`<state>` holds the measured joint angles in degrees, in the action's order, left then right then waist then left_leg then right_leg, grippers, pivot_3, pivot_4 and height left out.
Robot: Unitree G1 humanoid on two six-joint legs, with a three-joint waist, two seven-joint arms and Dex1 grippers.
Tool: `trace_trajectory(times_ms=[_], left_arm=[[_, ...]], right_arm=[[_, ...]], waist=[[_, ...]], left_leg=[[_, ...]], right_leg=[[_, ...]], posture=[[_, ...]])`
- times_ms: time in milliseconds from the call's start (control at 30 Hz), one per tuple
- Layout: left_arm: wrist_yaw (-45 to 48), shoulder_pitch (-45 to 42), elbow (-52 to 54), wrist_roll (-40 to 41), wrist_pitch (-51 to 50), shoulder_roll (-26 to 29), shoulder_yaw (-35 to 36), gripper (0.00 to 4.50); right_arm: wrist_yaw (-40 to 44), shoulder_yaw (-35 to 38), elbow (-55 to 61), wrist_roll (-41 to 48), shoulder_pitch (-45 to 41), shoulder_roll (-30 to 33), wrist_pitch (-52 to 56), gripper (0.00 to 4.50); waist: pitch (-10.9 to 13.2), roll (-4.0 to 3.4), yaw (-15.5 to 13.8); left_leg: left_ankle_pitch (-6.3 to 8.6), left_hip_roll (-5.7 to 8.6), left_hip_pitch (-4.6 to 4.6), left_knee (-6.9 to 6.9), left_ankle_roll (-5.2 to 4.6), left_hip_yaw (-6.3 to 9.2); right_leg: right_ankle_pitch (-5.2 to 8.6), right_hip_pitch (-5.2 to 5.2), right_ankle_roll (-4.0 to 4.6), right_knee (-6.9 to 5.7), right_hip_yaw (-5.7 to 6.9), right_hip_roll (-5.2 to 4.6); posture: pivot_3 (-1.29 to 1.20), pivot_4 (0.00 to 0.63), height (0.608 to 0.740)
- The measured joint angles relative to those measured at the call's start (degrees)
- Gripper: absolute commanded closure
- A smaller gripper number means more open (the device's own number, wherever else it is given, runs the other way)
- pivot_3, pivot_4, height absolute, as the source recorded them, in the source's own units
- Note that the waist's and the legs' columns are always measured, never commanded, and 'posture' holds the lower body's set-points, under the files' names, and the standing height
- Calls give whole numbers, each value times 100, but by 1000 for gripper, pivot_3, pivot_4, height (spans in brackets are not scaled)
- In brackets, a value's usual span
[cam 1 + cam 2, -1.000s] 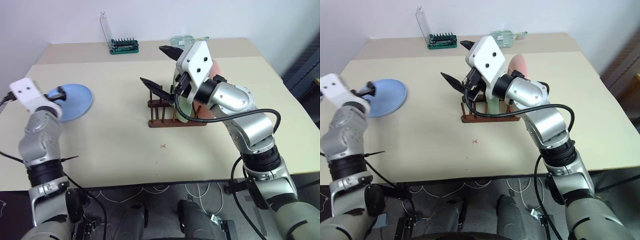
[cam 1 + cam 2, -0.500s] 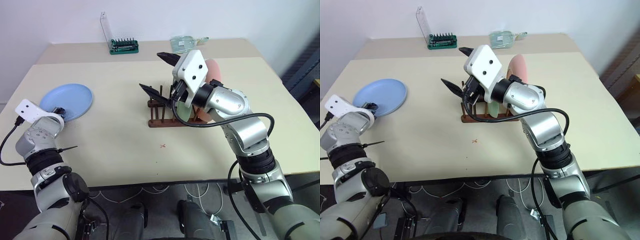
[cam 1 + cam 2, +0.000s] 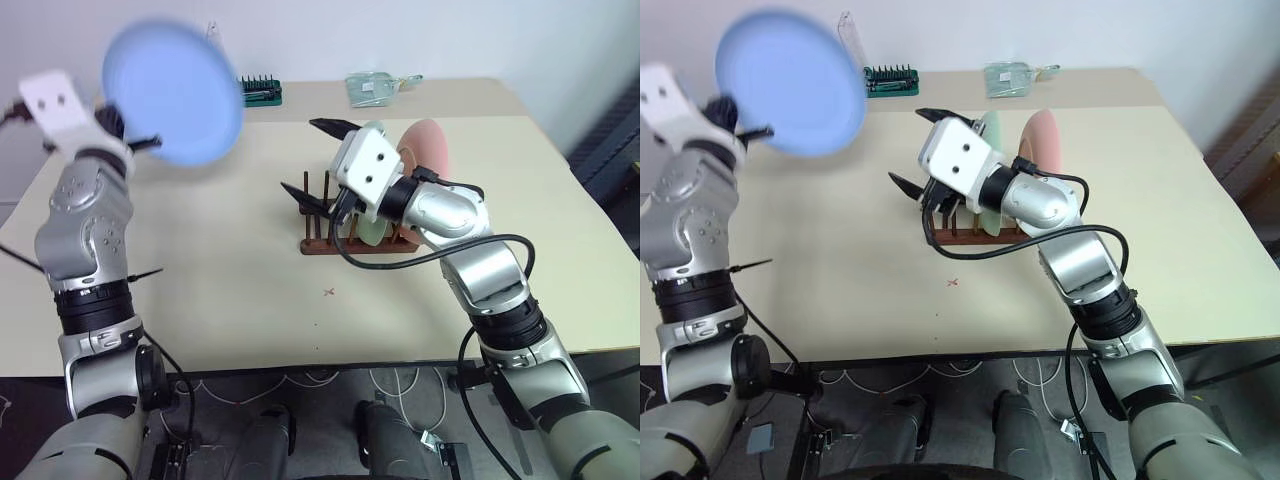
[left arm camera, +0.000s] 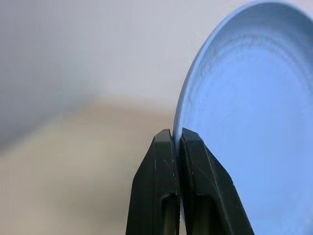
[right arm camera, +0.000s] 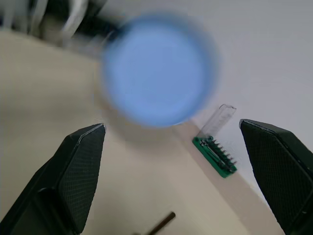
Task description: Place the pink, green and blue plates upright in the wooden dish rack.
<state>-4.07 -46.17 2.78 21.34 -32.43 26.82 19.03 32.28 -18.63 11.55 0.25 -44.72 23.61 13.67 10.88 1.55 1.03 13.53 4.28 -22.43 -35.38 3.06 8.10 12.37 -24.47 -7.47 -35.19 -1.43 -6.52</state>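
Left eye view: the blue plate (image 3: 172,92) is held in the air, well left of the wooden dish rack (image 3: 352,238), clamped at its rim by the left gripper (image 3: 132,143). The green plate (image 3: 374,226) and pink plate (image 3: 428,152) are seen upright in the rack, behind the right gripper (image 3: 315,160), whose fingers are spread wide with nothing between them. Left wrist view: two black fingers (image 4: 157,183) are pinched on the blue rim. Right wrist view: the plate is framed between parted fingers (image 5: 73,176); a green tray (image 5: 214,155) is noted on the table (image 5: 127,196).
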Motion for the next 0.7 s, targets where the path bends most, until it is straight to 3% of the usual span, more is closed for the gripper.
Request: trace_trajectory(times_ms=[267, 433, 667, 700], left_arm=[[-67, -187, 1031, 137, -1316, -497, -656, 4491], [-290, -520, 1590, 428, -2053, -898, -609, 4491], [-342, -863, 2129, 804, -2872, -825, -253, 4491], [-368, -890, 2184, 823, -2974, -822, -171, 4500]], right_arm=[[-278, -487, -1020, -1565, -400, 42, -1406, 0], [-466, -618, -1444, -2198, -739, -98, -1896, 0], [-698, -743, -2112, -2835, -1038, -285, -2189, 0], [-745, -743, -2217, -2923, -1125, -290, -2209, 255]], waist=[[2, -1, 125], [2, -1, 138], [3, -2, 147], [3, -2, 145]], left_leg=[[-6, -6, 3, 4, 10, -3], [-13, -6, 3, 4, 22, -2], [-15, -6, 3, 4, 25, -2], [-15, -6, 3, 4, 25, -1]], right_leg=[[0, -2, 1, -4, 0, 6], [0, -3, 1, -4, 0, 6], [0, -3, 1, -5, 0, 6], [0, -3, 1, -5, -1, 6]], posture=[[0, 150, 740], [0, 150, 740], [0, 150, 740], [0, 150, 740]])
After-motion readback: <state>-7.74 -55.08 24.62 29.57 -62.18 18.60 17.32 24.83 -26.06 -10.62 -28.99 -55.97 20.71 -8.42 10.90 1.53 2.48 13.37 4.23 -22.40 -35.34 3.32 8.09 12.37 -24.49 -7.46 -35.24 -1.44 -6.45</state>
